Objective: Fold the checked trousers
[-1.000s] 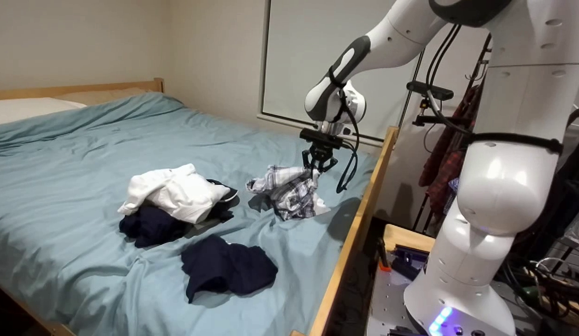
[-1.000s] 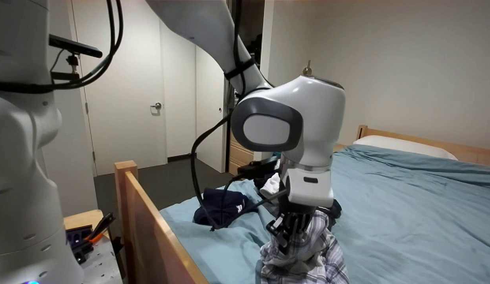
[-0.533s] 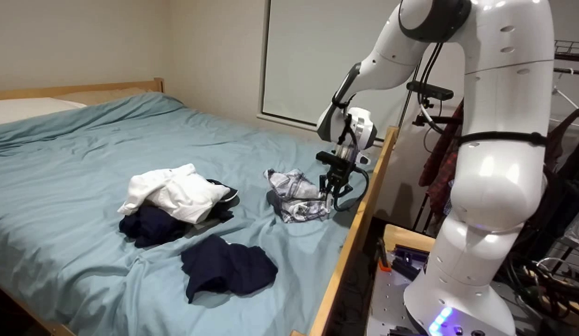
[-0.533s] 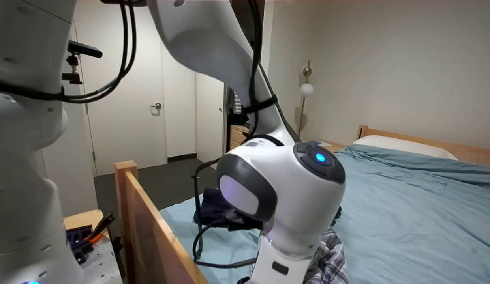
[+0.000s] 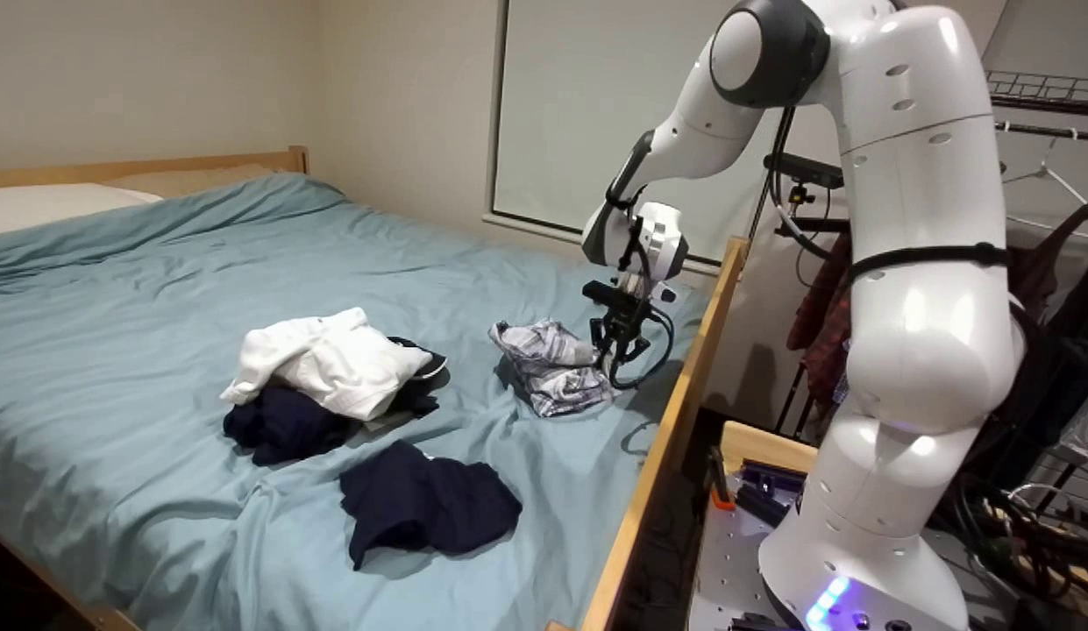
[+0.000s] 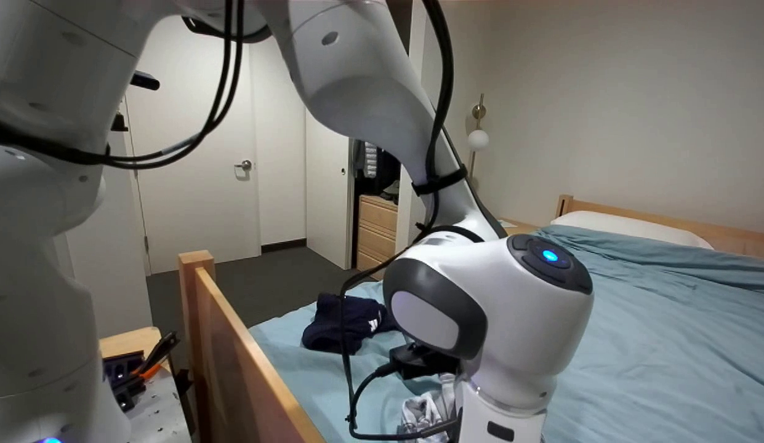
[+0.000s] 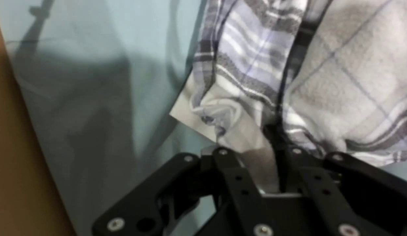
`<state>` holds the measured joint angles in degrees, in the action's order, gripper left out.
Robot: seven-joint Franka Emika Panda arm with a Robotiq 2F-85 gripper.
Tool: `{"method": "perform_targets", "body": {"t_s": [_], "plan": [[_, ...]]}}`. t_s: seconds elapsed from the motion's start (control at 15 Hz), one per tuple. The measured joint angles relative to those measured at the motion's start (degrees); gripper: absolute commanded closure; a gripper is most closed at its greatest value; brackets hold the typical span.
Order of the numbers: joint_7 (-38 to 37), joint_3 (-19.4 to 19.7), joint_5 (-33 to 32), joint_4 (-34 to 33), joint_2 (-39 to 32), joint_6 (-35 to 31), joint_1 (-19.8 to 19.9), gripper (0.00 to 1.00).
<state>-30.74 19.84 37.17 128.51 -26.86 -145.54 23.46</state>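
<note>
The checked trousers (image 5: 548, 359) lie bunched on the bed near the side rail, in white with grey-blue plaid. They fill the upper right of the wrist view (image 7: 252, 55). In an exterior view only a small part of them (image 6: 422, 411) shows beside the arm. My gripper (image 5: 610, 358) is at the rail-side end of the trousers, tilted and low over the bed. In the wrist view my gripper (image 7: 255, 155) is partly open with a strip of the cloth between its fingers; the fingertips themselves are hidden. In an exterior view the arm hides the gripper.
A white garment (image 5: 329, 364) lies on dark clothes (image 5: 285, 425) at mid-bed. A navy garment (image 5: 430, 499) lies nearer the front. The wooden side rail (image 5: 653, 473) runs close by my gripper. A pale flat corner (image 7: 193, 111) sticks out by the trousers. Wall and window blind stand behind.
My gripper has moved down and towards the side rail, then slightly back from it. The trousers' far end has shifted towards the rail, and their lifted end is lower.
</note>
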Motion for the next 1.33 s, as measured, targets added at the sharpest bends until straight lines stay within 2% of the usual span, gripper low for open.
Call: {"method": "perform_targets", "body": {"t_s": [0.2,0.4,0.47,0.6,0.73,1.0,1.13,1.2,1.27,1.33], "plan": [[-4.2,0.28,-4.84,-0.26,0.02,-5.91,-6.32,0.18],[-14.15,1.75,-13.65,-0.02,0.01,-9.27,-14.96,0.02],[-18.58,2.98,-17.19,0.04,-0.03,-9.94,-18.1,0.0],[-27.29,6.32,-24.6,0.04,-0.09,-10.12,-24.21,0.0],[-33.87,8.78,-30.8,0.02,-0.09,-9.58,-28.59,0.0],[-41.69,10.36,-38.66,0.03,-0.08,-7.86,-31.63,0.0],[-48.15,12.53,-43.02,0.08,-0.07,-6.28,-33.67,0.0],[-51.27,13.63,-45.02,0.16,0.03,-5.3,-34.72,0.1],[-53.47,14.25,-46.72,0.34,0.24,-4.51,-35.36,0.26],[-54.97,14.46,-47.97,0.6,0.49,-3.94,-35.58,0.32]]}}
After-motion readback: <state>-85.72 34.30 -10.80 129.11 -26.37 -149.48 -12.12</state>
